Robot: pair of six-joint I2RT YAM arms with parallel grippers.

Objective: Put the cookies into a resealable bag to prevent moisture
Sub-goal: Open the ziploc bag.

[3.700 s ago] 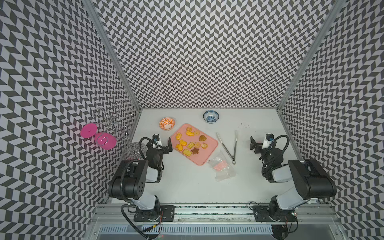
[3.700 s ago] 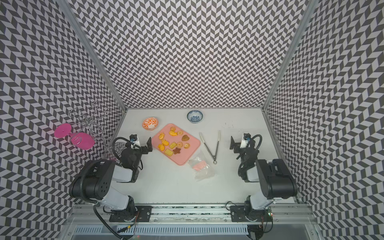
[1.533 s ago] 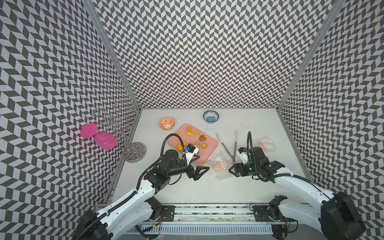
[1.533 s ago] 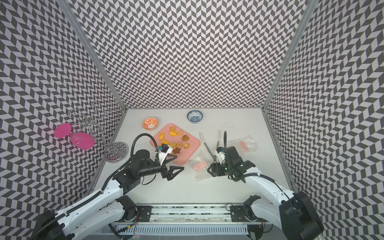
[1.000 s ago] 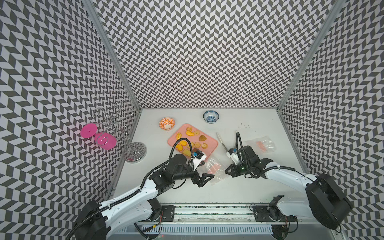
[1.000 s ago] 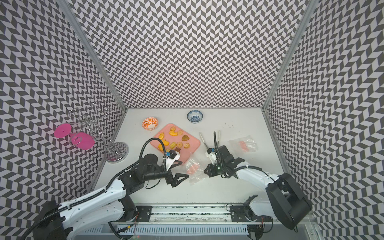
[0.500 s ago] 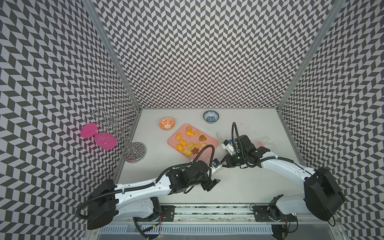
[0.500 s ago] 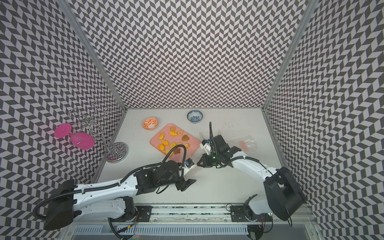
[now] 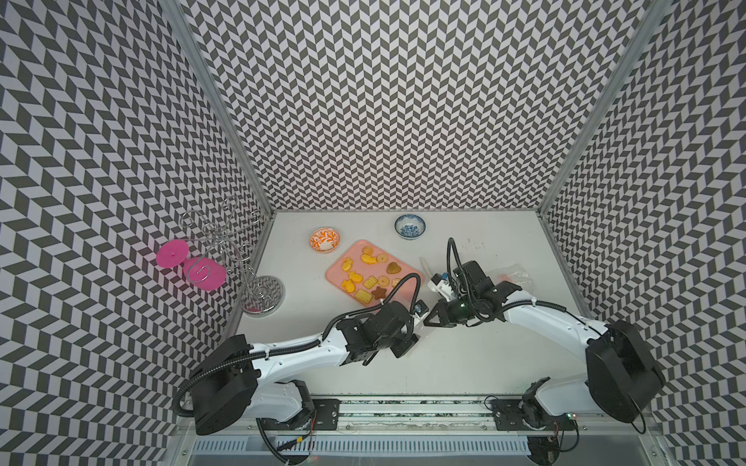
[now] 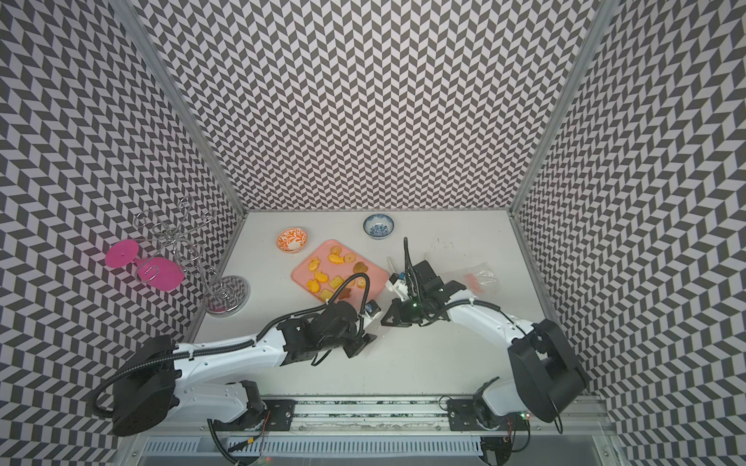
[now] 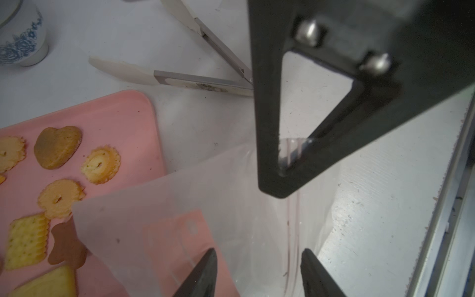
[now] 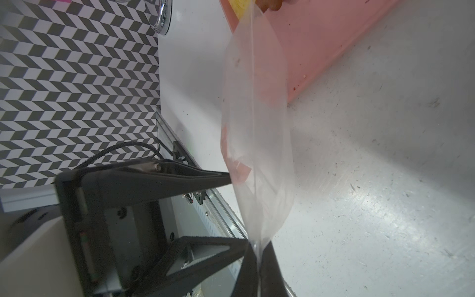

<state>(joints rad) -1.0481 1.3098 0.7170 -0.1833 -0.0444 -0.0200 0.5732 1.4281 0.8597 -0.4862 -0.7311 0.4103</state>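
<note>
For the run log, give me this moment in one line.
right claw: shut on bag | left claw: open, astride bag | cookies: on pink tray

Left arm (image 9: 290,359): stretched low and forward from its base toward the centre, forearm nearly level.
Left pincer (image 11: 259,272): jaws apart, with a clear gap between the fingertips.
Right arm (image 9: 541,318): reaching inward from its base, elbow bent.
Right pincer (image 12: 258,257): jaws pressed together, tip pointing at the left pincer and just beside it.
</note>
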